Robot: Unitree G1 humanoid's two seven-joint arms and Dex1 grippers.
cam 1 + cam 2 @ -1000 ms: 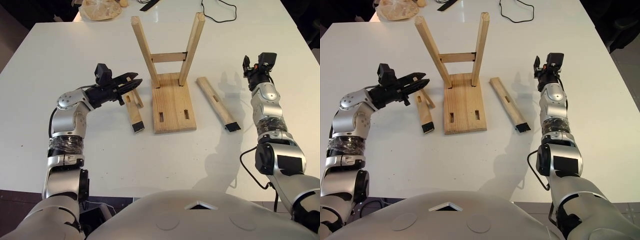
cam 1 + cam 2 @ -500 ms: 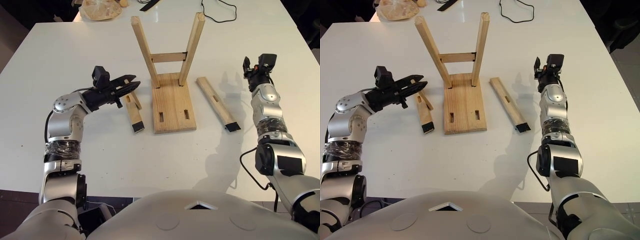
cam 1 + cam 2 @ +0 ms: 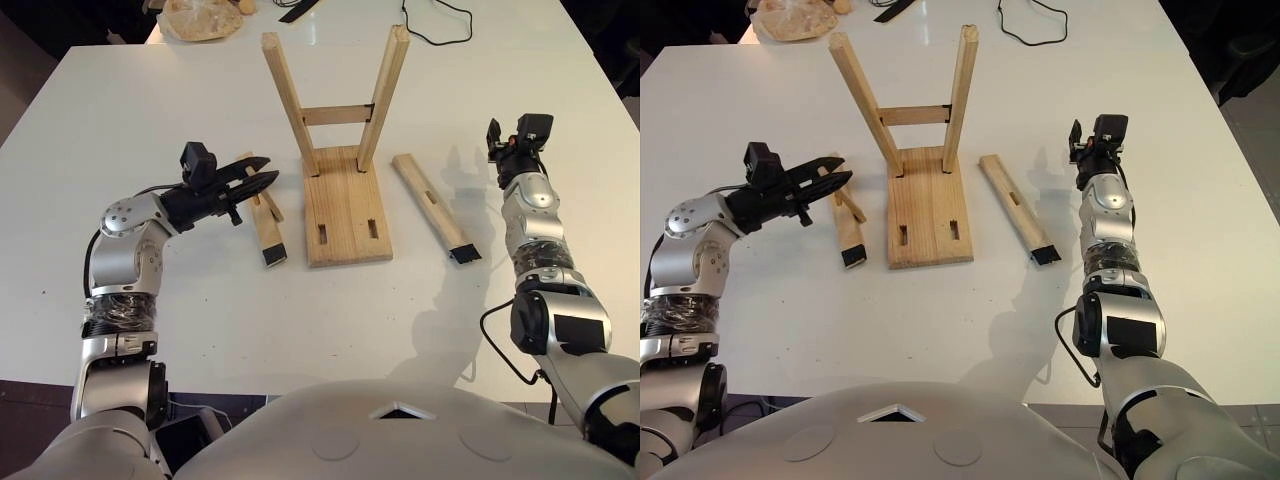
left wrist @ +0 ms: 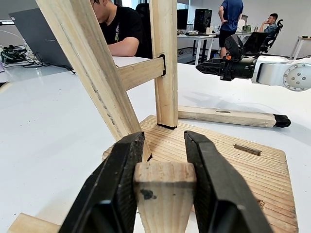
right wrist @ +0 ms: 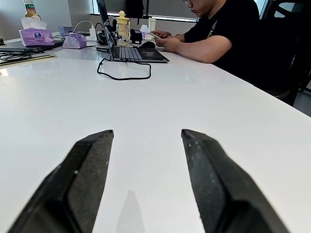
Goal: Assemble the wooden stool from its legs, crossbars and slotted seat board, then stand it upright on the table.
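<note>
The seat board (image 3: 345, 215) lies flat on the white counter (image 3: 130, 100), a little above the middle of the head view. Two upright legs (image 3: 287, 100) rise from the slots at its far end, leaning slightly apart and joined by a crossbar (image 3: 338, 114). The two slots at its near end are open.

Just left of the board lies a loose leg (image 3: 268, 235), with a shorter stick (image 3: 270, 203) held in the left gripper above its upper part. The left gripper (image 3: 256, 178) sits over the far end of this leg. In the left wrist view its fingers (image 4: 114, 194) press both sides of the stick's end, closed on it.

To the right of the board a second loose leg (image 3: 435, 208) lies at a slant, apart from the board. The right gripper (image 3: 505, 140) is at the right edge of the frame, well away from the wood. Its fingers (image 5: 82, 174) are spread wide with nothing between them.

A black cable (image 3: 430, 30) lies at the top of the frame.
</note>
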